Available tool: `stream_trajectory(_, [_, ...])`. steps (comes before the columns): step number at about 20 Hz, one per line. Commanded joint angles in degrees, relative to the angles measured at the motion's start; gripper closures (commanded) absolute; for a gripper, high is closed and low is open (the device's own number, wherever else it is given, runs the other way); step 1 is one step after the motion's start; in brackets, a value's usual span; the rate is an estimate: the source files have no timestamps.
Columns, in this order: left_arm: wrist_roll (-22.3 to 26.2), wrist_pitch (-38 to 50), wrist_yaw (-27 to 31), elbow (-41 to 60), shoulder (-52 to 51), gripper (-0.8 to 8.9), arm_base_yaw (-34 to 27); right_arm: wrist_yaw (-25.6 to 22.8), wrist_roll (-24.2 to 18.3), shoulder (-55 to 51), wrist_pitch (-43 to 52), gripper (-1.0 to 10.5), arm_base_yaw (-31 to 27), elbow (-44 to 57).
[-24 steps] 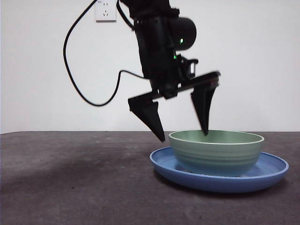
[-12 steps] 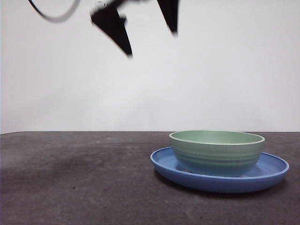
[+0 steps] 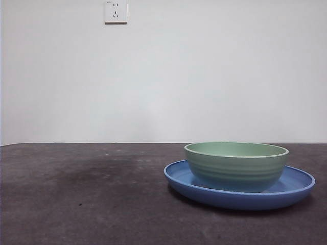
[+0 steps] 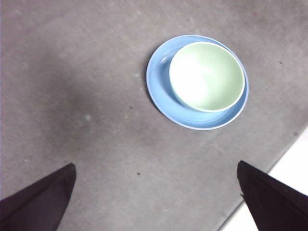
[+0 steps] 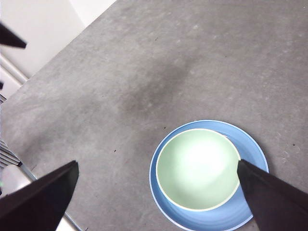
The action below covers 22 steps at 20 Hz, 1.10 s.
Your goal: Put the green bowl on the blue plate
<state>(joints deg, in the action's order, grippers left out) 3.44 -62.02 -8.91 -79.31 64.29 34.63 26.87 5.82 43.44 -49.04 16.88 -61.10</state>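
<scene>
The green bowl (image 3: 236,166) sits upright inside the blue plate (image 3: 296,188) at the right of the dark table. Both show from high above in the left wrist view, bowl (image 4: 207,76) on plate (image 4: 159,82), and in the right wrist view, bowl (image 5: 198,169) on plate (image 5: 252,149). My left gripper (image 4: 156,197) is open and empty, high above the table, well clear of the bowl. My right gripper (image 5: 159,197) is open and empty, high above the bowl. Neither gripper shows in the front view.
The dark grey table (image 3: 76,194) stretches to the left of the plate. A white wall with a socket (image 3: 115,11) stands behind. The table's edge (image 4: 274,161) shows in the left wrist view, and another edge (image 5: 57,53) in the right wrist view.
The gripper that stood open over the bowl's rim has risen up and out of the front view. The bowl and plate have not moved.
</scene>
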Motion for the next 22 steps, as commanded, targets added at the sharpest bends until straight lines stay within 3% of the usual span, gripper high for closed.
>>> stream_trajectory(1, [1.8, 5.1, -0.1, 9.1, -7.5, 0.79, -0.2, 0.1, -0.3, 0.3, 0.5, 3.6, 0.3, -0.8])
stream_trajectory(6, [-1.2, 15.6, -0.1, 24.4, -19.2, 0.8, -0.1, 0.1, -0.3, 0.3, 0.5, 3.6, 0.3, -0.8])
stream_trajectory(11, [-1.7, 15.4, -0.1, 24.5, -19.5, 0.95, -0.1, 0.0, 0.2, 0.3, 0.5, 3.6, 0.3, -0.8])
stream_trajectory(14, [-1.6, 15.4, -0.1, 24.5, -19.5, 0.95, -0.1, -3.9, 5.2, 2.3, -1.2, 3.6, 0.1, -0.8])
stream_trajectory(17, [-1.9, 15.4, -0.2, 24.5, -19.5, 0.95, -0.1, -10.9, 2.6, 10.3, -7.8, 3.7, -2.5, -0.8])
stream_trajectory(22, [-2.6, 15.4, -0.2, 24.5, -20.2, 0.95, -0.1, -10.6, 0.5, 27.0, -5.2, 3.7, -7.3, -0.8])
